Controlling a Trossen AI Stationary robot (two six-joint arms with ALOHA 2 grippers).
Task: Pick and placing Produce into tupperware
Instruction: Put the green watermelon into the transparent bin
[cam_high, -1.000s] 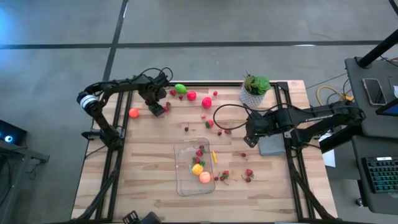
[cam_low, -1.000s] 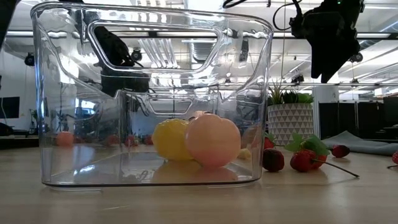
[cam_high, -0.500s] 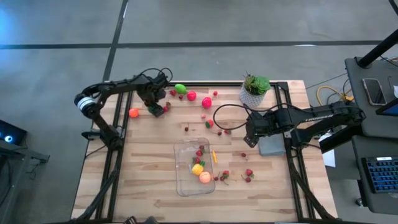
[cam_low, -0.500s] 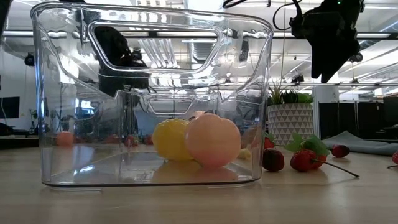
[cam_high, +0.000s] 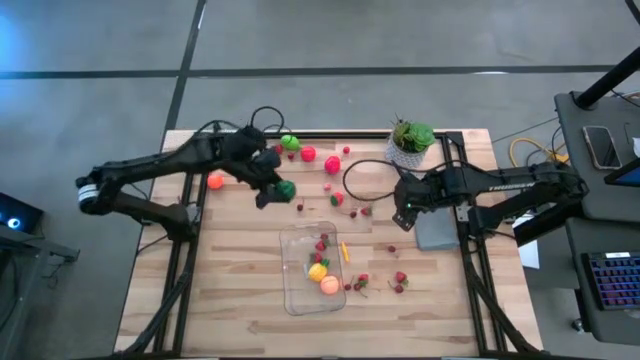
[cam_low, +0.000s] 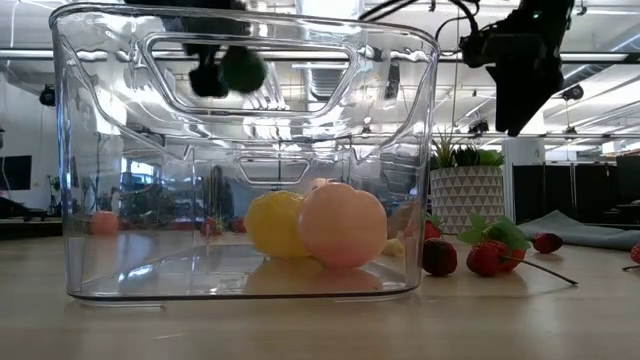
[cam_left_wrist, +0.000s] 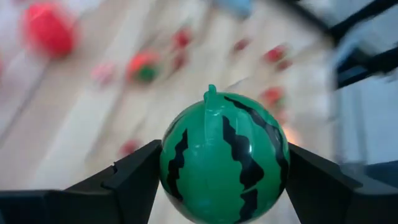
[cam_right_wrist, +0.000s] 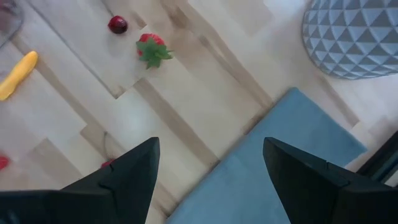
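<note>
Carrying a toy watermelon (cam_left_wrist: 222, 157), the left gripper (cam_high: 278, 190) hung above the tabletop (cam_high: 230, 280), between the far scatter of produce and the tupperware (cam_high: 296, 290). Its jaws were part-way closed, one on each side of the melon, and held it clear of the wood. A second before, the same gripper had been low at the far left of the tabletop beside an orange piece (cam_high: 215, 181); it had since risen and swung inward with the melon in its grip. That shift suggests the pick was done and the carry begun; the drop into the tupperware was not yet made. The tupperware stood at the near middle of the tabletop, upright, and already held a yellow piece (cam_low: 274, 224), a peach-coloured piece (cam_low: 342, 224) and a few small red ones. In the low view the melon (cam_low: 243, 69) showed through the clear wall, high and well beyond it. The right gripper (cam_high: 403, 208) waited over the right side, near a grey slab (cam_high: 436, 236) and a potted plant (cam_high: 410, 143), its jaws spread wide and empty. Strawberries (cam_high: 400, 277) lay loose right of the tupperware, so much sorting remained.
</note>
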